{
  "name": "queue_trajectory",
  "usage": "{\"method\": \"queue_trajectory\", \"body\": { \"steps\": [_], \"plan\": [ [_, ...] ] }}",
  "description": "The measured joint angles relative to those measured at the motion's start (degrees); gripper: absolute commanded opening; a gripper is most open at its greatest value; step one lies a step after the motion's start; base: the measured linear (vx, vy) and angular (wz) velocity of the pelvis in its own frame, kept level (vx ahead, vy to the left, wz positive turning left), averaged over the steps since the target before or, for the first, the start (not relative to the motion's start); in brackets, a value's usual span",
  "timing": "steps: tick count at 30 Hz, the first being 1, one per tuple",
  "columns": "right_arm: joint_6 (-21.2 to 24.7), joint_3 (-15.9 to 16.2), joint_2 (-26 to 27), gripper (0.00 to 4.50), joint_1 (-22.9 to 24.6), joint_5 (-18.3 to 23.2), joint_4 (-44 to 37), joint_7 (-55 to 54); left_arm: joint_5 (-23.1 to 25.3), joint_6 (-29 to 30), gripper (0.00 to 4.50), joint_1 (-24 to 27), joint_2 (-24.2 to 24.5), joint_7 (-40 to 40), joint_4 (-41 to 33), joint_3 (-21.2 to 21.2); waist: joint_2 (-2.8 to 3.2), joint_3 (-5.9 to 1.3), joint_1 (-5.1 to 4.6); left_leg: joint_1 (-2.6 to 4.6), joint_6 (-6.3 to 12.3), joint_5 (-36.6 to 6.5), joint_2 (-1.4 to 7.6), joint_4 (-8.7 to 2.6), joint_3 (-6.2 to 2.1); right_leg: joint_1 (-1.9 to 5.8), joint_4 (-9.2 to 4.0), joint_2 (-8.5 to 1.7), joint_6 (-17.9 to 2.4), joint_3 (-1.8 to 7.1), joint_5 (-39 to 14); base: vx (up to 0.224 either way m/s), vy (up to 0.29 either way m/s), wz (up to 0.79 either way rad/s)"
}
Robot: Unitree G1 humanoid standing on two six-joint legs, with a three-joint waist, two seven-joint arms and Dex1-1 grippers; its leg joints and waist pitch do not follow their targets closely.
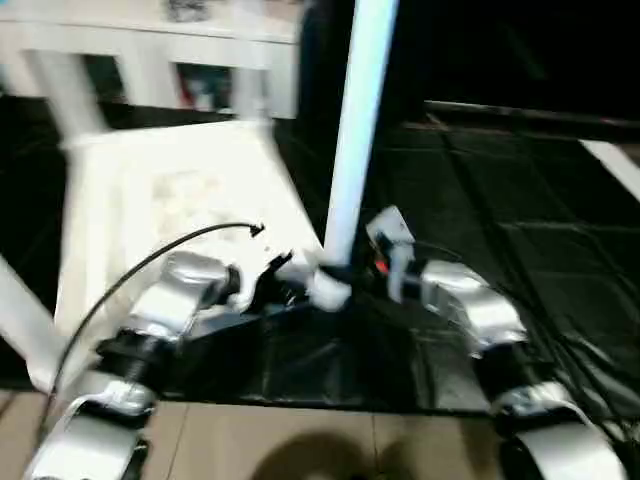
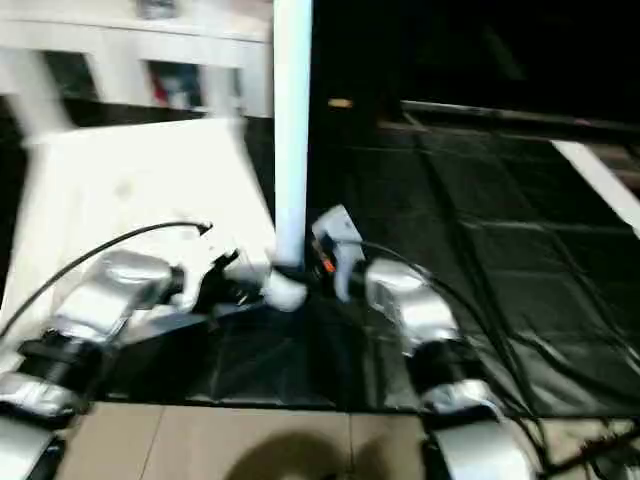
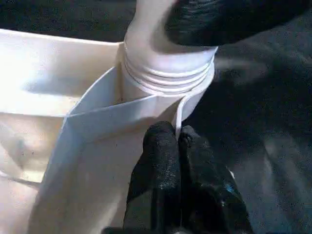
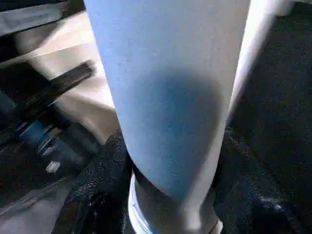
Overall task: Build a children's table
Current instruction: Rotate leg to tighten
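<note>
The white table top (image 1: 180, 190) lies upside down on a black mat. One white leg (image 1: 355, 130) stands upright in its near right corner socket (image 3: 165, 73), threads showing at the base. My left gripper (image 3: 176, 134) is shut on the thin rim of the table top right beside that socket. From the other side, my right gripper (image 1: 350, 275) holds the leg's base (image 4: 170, 122), with one black finger (image 3: 219, 19) pressed on it. Two more white legs (image 1: 65, 90) (image 1: 20, 330) stick up on the top's left side.
A white glass-door cabinet (image 1: 200, 60) stands behind the table top. The black mat (image 1: 480, 180) stretches to the right, with a white strip (image 1: 615, 165) at its far right. Tan floor tiles (image 1: 300, 440) run along the near edge. A black cable (image 1: 150, 260) arcs over my left forearm.
</note>
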Motion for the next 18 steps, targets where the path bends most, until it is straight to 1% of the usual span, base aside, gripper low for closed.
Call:
{"method": "queue_trajectory", "body": {
  "steps": [2, 4, 7, 8, 10, 13, 14, 16, 18],
  "plan": [
    [0.7, -1.14, 2.23, 1.98, -1.39, -1.22, 0.99, -6.55, 0.63, 1.38, 0.0, -0.94, -2.18, 4.74, 0.61, 0.82, 0.01, 0.0, -0.21, -0.16, 0.0, 0.0, 0.01, 0.0, -0.18, 0.0, -0.63, -0.03, 0.0, -0.38, 0.0, 0.0, 0.0, 0.0],
    [1.03, -1.16, 2.96, 1.98, -2.05, -1.98, 1.36, -9.68, 1.04, 2.25, 0.0, -1.21, -3.48, 7.25, 0.63, 1.33, 0.05, -0.02, -0.18, -0.19, 0.01, 0.0, 0.01, -0.01, -0.27, 0.08, -1.1, -0.05, 0.0, -0.59, 0.01, 0.0, 0.0, 0.0],
    [1.12, -1.37, 3.45, 1.98, -2.42, -2.61, 1.5, -11.64, 1.24, 2.66, 0.0, -1.46, -4.27, 8.82, 0.63, 1.47, 0.05, -0.04, -0.15, -0.15, 0.04, -0.01, -0.05, -0.02, -0.12, 0.09, -1.23, -0.07, -0.04, -0.38, 0.12, 0.0, 0.0, 0.0],
    [1.12, -1.48, 3.49, 2.31, -2.42, -2.61, 1.47, -11.74, 1.24, 2.7, 0.0, -1.5, -4.36, 8.9, 0.63, 1.5, 0.05, -0.04, -0.14, -0.13, 0.06, -0.02, -0.06, -0.03, -0.09, 0.09, -1.21, -0.07, -0.06, -0.33, 0.18, 0.0, 0.0, 0.0],
    [1.12, -1.68, 3.52, 2.64, -2.35, -2.49, 1.26, -11.71, 1.24, 2.7, 0.0, -1.54, -4.4, 8.89, 0.53, 1.5, 0.06, -0.04, -0.02, -0.06, 0.06, -0.03, -0.06, -0.1, -0.01, 0.07, -1.12, -0.05, -0.23, -0.23, 0.57, 0.0, 0.0, 0.0],
    [1.1, -1.71, 3.58, 2.74, -1.51, -2.4, 0.96, -11.52, 1.22, 2.7, 0.0, -1.5, -4.32, 8.16, 0.03, 1.31, 0.08, -0.04, 0.38, -0.05, 0.05, -0.03, -0.03, -0.37, 0.05, -0.03, -1.08, -0.04, -0.29, -0.22, 1.24, 0.0, 0.0, 0.0],
    [0.95, -1.71, 3.58, 2.99, -1.36, -2.21, 0.79, -11.09, 1.22, 2.7, 0.0, -1.49, -4.01, 7.68, -0.15, 1.22, 0.1, -0.04, 0.42, -0.01, 0.04, -0.03, 0.0, -0.52, 0.07, -0.06, -1.06, -0.02, -0.36, -0.22, 1.37, 0.0, 0.0, 0.0],
    [0.31, -1.76, 3.34, 3.07, -0.5, -1.18, 0.07, -9.4, 1.2, 2.39, 0.0, -1.36, -3.15, 6.3, -0.61, 0.83, 0.1, -0.04, 0.43, 0.02, 0.03, -0.02, 0.02, -0.75, 0.08, -0.13, -1.08, 0.01, -0.37, -0.28, 1.38, 0.0, 0.0, 0.0],
    [-0.18, -1.76, 2.3, 3.32, 1.29, 0.02, -1.75, -5.49, 0.69, 1.83, 0.0, -0.82, -1.93, 4.08, -1.45, 0.2, 0.14, -0.05, 0.47, 0.03, 0.03, -0.02, 0.04, -0.84, 0.08, -0.15, -1.07, 0.02, -0.39, -0.3, 1.39, 0.0, 0.0, 0.0]
  ]
}}
